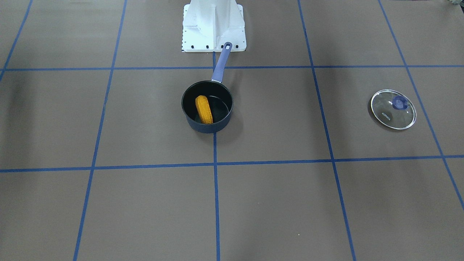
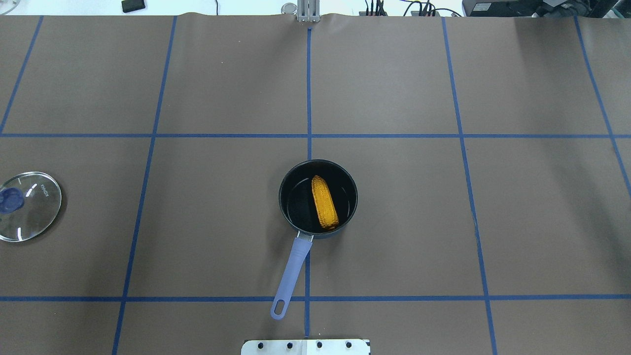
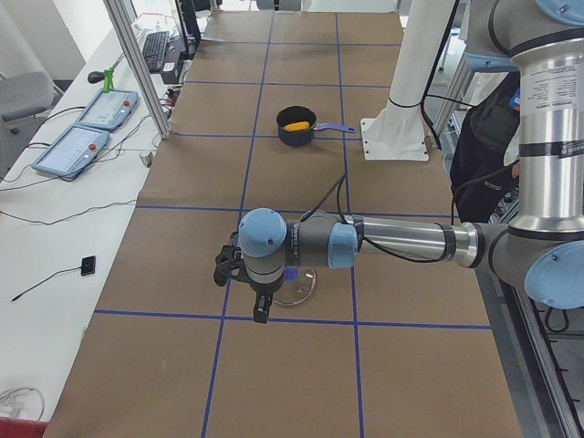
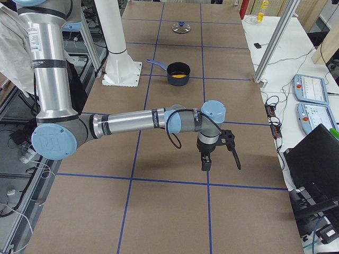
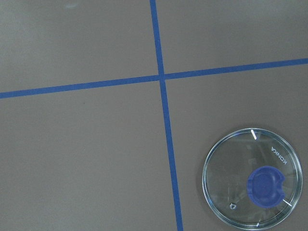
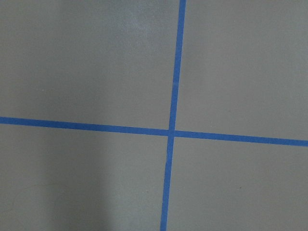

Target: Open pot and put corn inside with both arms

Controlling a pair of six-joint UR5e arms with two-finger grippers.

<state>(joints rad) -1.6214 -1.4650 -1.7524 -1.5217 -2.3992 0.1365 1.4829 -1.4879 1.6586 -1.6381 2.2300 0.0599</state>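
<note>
Corn point(image 2: 325, 202) lies in the pot point(image 2: 295, 197); cannot tell whether left gripper point(image 3: 243, 288) or right gripper point(image 4: 219, 159) is open.

the glass lid point(image 5: 252, 177) bears the brand "konka" in white near its rim

Overhead, front cameras oppose, share pot point(image 2: 296, 197); wrist cameras look down.
</note>
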